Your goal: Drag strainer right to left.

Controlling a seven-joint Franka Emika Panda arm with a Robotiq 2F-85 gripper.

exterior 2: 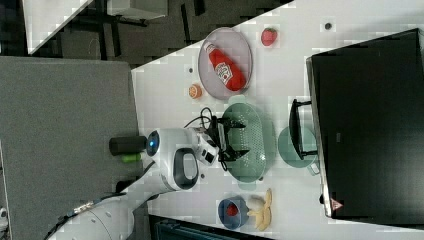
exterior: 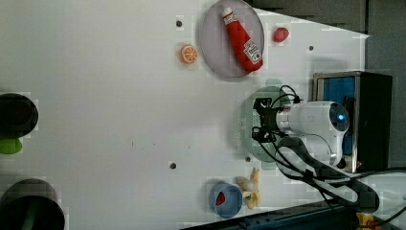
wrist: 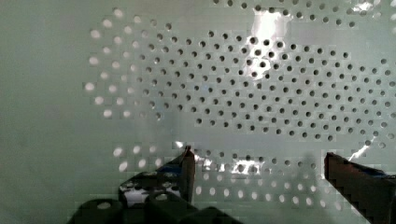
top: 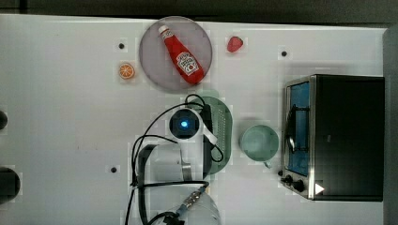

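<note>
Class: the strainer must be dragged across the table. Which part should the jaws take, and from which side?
Grip the strainer's thin raised rim, coming from above. The bowl is too broad for the open gripper, now down inside it, but one jaw inside and one outside the wall would fit.

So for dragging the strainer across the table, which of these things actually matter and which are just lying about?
Part of the job:
- strainer
- gripper, open, down inside the strainer

Just lying about:
- green cup
- grey plate with ketchup bottle
- orange slice
- strawberry
- toaster oven
- blue bowl
- banana
</note>
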